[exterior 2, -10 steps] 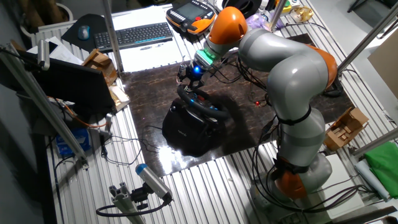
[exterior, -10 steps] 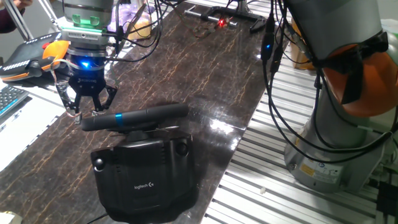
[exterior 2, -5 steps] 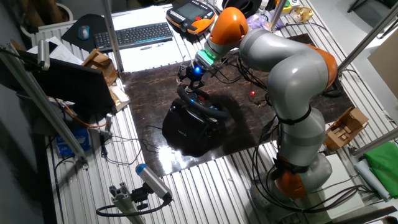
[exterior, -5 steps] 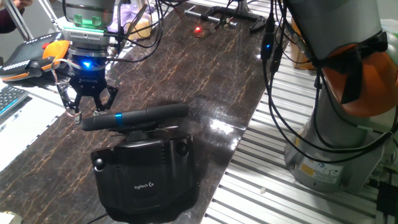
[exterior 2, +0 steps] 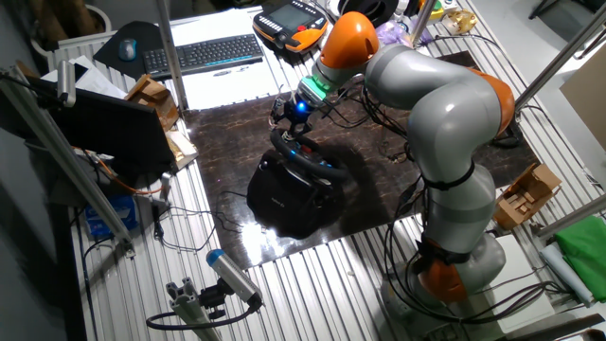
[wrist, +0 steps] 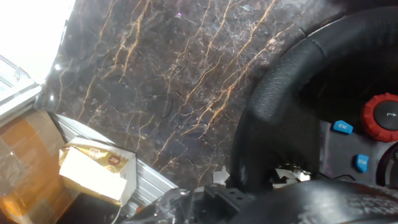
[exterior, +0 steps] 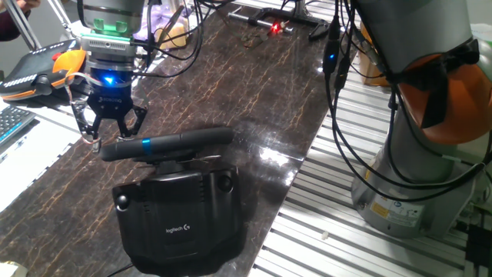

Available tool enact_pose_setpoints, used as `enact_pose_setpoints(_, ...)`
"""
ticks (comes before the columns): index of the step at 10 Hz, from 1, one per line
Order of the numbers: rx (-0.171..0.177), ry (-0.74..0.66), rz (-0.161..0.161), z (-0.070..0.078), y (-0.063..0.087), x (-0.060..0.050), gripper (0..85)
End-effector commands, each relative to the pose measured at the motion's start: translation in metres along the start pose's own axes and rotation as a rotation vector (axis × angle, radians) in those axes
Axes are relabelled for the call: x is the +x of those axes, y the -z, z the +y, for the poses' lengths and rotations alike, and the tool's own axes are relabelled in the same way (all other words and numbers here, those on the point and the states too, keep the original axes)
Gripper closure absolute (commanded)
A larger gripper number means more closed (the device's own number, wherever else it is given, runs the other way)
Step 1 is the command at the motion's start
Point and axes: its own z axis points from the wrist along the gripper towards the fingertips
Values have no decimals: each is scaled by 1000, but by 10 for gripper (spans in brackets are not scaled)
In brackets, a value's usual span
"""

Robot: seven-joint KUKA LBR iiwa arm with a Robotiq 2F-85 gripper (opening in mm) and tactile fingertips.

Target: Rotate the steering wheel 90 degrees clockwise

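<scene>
Marble-patterned dark bench (exterior: 254, 85); jaws spread, straddling black round steering wheel (exterior: 165, 144) rim's far end; orange-and-black handheld controller (exterior: 38, 73) sits behind.

The room is bright. Light from above makes a white shiny patch on the dark table (exterior: 261, 150), just to the right of the steering wheel (exterior: 165, 145). In the hand view, the top left corner is washed out white. The wheel rim (wrist: 292, 93) there is close and a bit blurry. The other fixed view is sharp, with soft shadows beside the wheel.
</scene>
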Motion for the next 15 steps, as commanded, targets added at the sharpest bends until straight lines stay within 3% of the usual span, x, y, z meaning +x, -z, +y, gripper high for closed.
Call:
enact_pose_setpoints(1,-3,-4,-3,0,0,0,447)
enact_pose_setpoints(12,-11,-43,-27,-6,-2,-10,387)
enact_pose_setpoints(15,-5,-57,-21,-5,2,-1,377)
